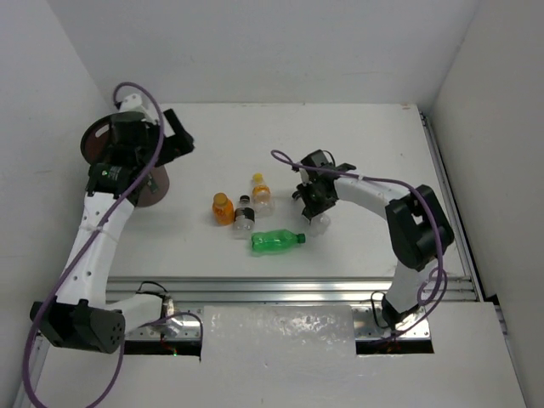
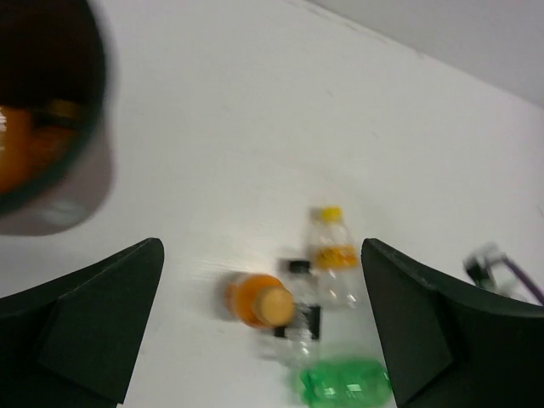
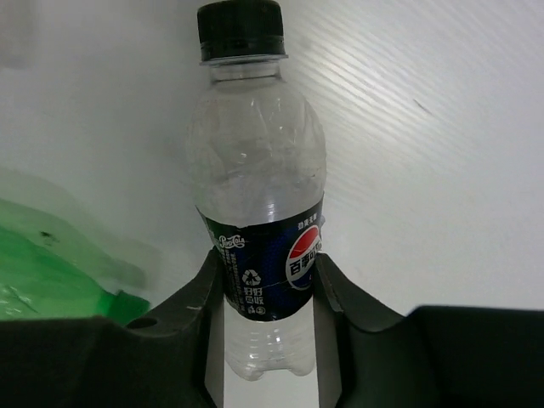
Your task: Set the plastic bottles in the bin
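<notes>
My right gripper [image 3: 270, 289] is shut on a clear plastic bottle [image 3: 259, 170] with a black cap and a blue label, gripping it low on the label; in the top view this gripper [image 1: 316, 206] is right of centre with the bottle [image 1: 320, 223] under it. Still on the table are an orange bottle [image 1: 223, 207], a yellow-capped bottle [image 1: 261, 191], a clear black-capped bottle [image 1: 244, 217] and a green bottle [image 1: 276, 241] lying on its side. My left gripper [image 1: 180, 133] is open and empty beside the dark brown bin [image 1: 155, 189]. The bin [image 2: 85, 110] holds an orange bottle [image 2: 17, 149].
In the left wrist view the open fingers [image 2: 93, 314] frame the blurred bottle group: orange bottle [image 2: 259, 299], clear one [image 2: 302, 323], yellow-capped one [image 2: 331, 255], green one [image 2: 344, 382]. The green bottle [image 3: 42, 276] lies just left of my right gripper. White walls enclose the table.
</notes>
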{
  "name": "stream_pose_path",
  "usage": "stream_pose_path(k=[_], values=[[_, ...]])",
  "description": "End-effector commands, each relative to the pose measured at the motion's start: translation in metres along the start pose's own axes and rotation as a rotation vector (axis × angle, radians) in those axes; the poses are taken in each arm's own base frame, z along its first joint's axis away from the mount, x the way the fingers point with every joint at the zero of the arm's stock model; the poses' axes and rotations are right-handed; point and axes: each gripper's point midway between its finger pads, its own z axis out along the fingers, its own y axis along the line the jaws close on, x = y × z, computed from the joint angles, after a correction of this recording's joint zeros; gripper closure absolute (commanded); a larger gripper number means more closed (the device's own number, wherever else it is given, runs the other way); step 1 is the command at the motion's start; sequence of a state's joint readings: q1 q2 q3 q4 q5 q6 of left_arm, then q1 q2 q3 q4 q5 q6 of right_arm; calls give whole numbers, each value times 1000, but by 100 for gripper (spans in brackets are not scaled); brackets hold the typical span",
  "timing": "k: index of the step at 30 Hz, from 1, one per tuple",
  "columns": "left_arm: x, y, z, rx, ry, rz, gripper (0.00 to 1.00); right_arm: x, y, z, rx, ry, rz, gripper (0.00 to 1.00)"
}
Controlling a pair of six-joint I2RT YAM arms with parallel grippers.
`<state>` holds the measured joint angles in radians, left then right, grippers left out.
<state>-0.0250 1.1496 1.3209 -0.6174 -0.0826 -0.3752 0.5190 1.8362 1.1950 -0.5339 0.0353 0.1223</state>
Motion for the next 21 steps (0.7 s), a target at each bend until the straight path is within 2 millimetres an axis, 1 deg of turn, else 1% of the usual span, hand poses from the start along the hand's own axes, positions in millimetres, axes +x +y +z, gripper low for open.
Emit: stream_pose_path(k=[1,2,3,4,5,6,7,8,9,10,11,12,13,14,15,16,17,18,19,21], values=[[3,-78,-23,304,-8,47,1,-1,-45,-35,164,-102,178,73],[7,-91,-30,347,-2,53,1,-4,-47,-46,163,-141,201,73],[10,-104,-36,394,4,59,1,-21,-42,-73,110,-253,222,73],[17,-129,-48,485,15,74,1,-26,-37,-85,59,-309,233,73],[25,-142,-53,528,35,83,1,-24,-36,-92,18,-346,263,73],[31,-154,-58,569,46,92,1,-34,-23,-108,-82,-414,260,73],[45,-173,-65,645,71,108,0,-43,-18,-136,-128,-505,252,73],[57,-185,-68,703,111,113,0,-44,-14,-147,-166,-544,247,73],[75,-192,-69,747,155,118,0,-52,-8,-162,-207,-611,222,73],[79,-211,-80,845,145,122,0,-55,12,-189,-316,-683,166,73],[91,-222,-87,919,187,127,0,-57,21,-202,-375,-718,136,73],[104,-228,-90,967,215,131,0,-60,30,-215,-427,-758,107,73],[107,-245,-106,1083,202,140,0,-59,45,-236,-511,-796,68,73],[109,-251,-111,1116,194,136,1,-62,52,-249,-550,-843,38,73],[111,-258,-117,1156,179,135,0,-61,58,-259,-592,-866,16,73],[111,-263,-114,1161,172,135,0,-56,70,-267,-664,-871,-12,73],[112,-265,-113,1158,177,134,0,-56,74,-282,-684,-920,-44,73],[113,-269,-111,1155,188,134,0,-54,77,-286,-703,-928,-50,73],[114,-271,-110,1155,192,132,0,-53,81,-297,-725,-959,-86,73],[116,-277,-113,1180,201,128,0,-50,86,-302,-751,-969,-101,72]])
